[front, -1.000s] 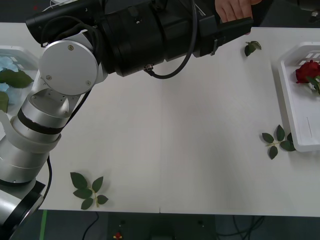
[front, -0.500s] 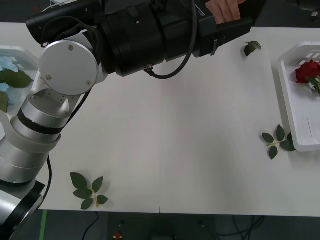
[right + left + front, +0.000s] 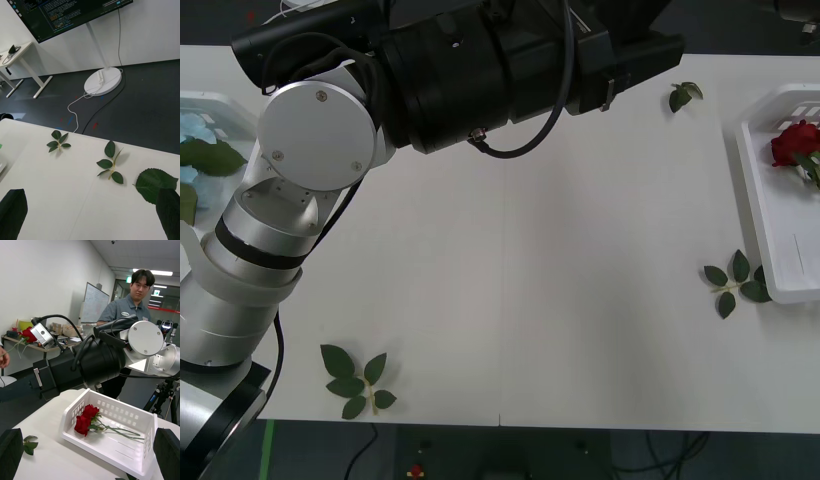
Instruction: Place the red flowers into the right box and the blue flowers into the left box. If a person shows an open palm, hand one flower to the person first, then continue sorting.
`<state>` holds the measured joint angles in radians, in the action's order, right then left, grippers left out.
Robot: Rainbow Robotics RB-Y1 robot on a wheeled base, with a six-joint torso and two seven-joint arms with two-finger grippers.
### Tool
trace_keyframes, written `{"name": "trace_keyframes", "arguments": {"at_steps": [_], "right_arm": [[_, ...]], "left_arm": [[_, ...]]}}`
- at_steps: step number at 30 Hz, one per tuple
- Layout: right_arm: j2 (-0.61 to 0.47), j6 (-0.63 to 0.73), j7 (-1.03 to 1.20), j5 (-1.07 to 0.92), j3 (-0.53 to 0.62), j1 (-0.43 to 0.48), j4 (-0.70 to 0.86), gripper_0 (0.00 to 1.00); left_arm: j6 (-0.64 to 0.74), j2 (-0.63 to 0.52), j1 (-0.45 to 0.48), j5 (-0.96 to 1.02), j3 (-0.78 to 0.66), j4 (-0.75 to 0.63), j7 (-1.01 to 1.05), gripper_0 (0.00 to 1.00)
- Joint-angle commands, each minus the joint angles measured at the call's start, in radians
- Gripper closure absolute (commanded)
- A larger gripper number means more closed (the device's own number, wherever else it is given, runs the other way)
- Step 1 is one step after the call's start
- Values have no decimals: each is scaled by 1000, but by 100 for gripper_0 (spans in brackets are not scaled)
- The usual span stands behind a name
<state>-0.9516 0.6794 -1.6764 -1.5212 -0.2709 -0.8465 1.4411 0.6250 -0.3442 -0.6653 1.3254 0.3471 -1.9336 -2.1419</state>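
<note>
Front view has the left arm (image 3: 460, 70) stretched across the far side of the table (image 3: 560, 270), towards the right. The right box (image 3: 770, 230) sits at the table's right edge with a red rose (image 3: 792, 142) inside, and the left box (image 3: 225, 105) at the left edge holds blue flowers (image 3: 195, 128) and green leaves. In the left wrist view the left gripper (image 3: 90, 453) is spread wide and empty, facing the right box (image 3: 112, 444), where two red roses (image 3: 85, 419) lie side by side. Beyond, a hand (image 3: 3, 358) holds another rose (image 3: 28, 334) by its stem. The right gripper (image 3: 90, 213) is also released and empty, over the table near loose leaf sprigs (image 3: 110, 165).
</note>
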Motion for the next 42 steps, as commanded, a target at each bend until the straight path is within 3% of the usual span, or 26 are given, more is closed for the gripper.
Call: {"name": "trace_keyframes", "arguments": {"at_steps": [1,11,20,23,26,29,36,42], "right_arm": [[-13,-15,9,9,25,-26,56,0],[-197,-14,-95,-137,27,98,233,0],[-383,-14,-368,-379,104,293,351,0],[-432,-14,-457,-428,187,403,407,0],[-460,-9,-543,-461,282,523,464,0],[-460,39,-606,-496,389,624,501,0],[-423,210,-737,-599,616,802,524,0],[-397,272,-853,-692,687,894,535,0]], "left_arm": [[-14,-19,12,11,-14,-13,-41,0],[-10,-16,29,11,-8,-4,-41,0],[32,-55,13,54,-48,-13,-50,0],[239,-88,-33,74,-172,-11,-36,0],[578,-98,-96,98,-375,10,7,0],[825,-98,-132,155,-548,51,33,0],[1263,-98,-99,212,-786,150,-47,0],[1295,-122,10,209,-787,157,-52,0]]}}
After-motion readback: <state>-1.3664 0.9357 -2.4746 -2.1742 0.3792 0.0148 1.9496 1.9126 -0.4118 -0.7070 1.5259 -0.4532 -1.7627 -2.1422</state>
